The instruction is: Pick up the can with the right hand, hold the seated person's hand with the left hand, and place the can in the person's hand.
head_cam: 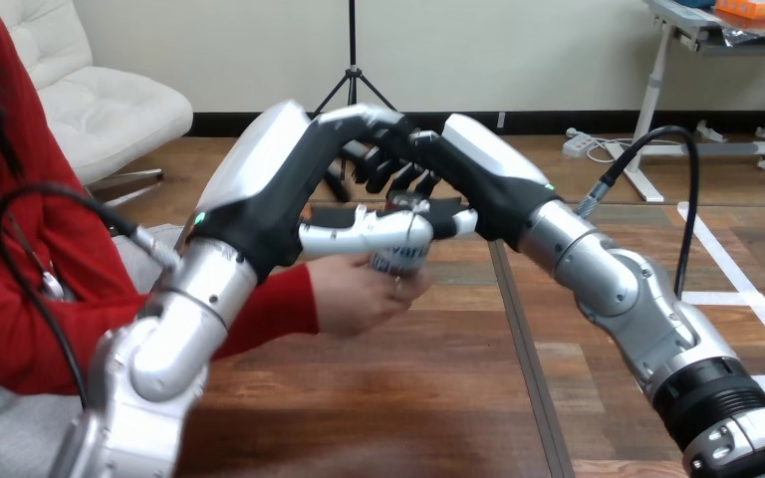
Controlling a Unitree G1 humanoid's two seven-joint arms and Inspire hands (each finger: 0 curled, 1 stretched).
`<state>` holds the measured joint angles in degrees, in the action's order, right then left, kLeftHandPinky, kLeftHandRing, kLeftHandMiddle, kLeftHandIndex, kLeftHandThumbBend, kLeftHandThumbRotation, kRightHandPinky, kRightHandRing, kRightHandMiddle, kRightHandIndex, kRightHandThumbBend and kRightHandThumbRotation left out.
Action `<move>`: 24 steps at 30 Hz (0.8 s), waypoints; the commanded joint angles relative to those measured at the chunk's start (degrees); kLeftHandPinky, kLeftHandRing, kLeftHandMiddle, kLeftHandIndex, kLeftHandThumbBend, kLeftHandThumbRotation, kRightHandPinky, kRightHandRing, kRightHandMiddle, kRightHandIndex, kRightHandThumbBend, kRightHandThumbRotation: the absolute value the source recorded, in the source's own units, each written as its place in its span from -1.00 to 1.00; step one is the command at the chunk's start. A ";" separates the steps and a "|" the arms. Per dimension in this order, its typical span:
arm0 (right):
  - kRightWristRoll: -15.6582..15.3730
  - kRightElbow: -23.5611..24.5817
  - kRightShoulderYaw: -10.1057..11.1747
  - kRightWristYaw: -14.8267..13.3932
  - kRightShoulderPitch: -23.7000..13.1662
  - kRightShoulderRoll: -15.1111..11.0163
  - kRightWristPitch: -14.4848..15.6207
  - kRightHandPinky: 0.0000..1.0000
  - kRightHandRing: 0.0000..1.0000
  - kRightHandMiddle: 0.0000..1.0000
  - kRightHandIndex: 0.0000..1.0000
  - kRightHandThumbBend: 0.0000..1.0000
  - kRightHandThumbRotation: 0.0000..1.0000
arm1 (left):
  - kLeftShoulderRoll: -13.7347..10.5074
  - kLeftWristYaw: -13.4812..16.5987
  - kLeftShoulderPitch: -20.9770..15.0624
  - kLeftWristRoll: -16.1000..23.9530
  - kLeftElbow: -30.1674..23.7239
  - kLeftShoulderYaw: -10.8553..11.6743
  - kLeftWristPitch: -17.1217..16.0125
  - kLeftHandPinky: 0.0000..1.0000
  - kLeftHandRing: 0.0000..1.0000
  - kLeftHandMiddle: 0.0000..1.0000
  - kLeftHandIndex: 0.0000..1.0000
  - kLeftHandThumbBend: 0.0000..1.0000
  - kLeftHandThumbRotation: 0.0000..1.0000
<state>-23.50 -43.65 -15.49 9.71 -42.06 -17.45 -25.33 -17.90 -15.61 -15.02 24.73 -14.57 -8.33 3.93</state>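
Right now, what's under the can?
The person's hand lies under the can, touching it. The left hand and right hand cover the can's top; how it sits on the palm is hidden.

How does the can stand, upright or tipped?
Roughly upright: the can stands base down on the person's hand, its top partly behind the left hand.

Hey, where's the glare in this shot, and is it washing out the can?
Head view: glare streaks the white back of the left robot hand and the left forearm; the can shows little glare but sits partly behind that robot hand; the person's hand under it is evenly lit.
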 commanded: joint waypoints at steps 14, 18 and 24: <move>3.24 1.93 2.74 -0.67 0.56 -1.85 -2.69 0.11 0.30 0.38 0.38 0.92 1.00 | -3.32 -9.90 -2.40 -13.21 -1.92 3.29 1.22 0.33 0.64 0.69 0.71 1.00 0.37; 3.85 2.21 3.05 -0.35 1.00 -2.00 -2.88 0.11 0.31 0.38 0.38 0.90 1.00 | -3.50 -9.18 -2.07 -13.06 -1.45 3.13 -0.03 0.34 0.66 0.70 0.71 1.00 0.41; 4.85 3.15 3.48 -0.16 2.01 -2.19 -3.23 0.13 0.34 0.40 0.39 0.87 1.00 | -3.06 -7.12 -1.05 -12.15 -1.38 2.98 -1.21 0.31 0.65 0.70 0.71 1.00 0.67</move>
<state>-20.22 -43.10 -13.88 9.70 -40.02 -18.57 -27.22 -20.69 -24.98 -15.43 12.33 -15.58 -6.86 4.50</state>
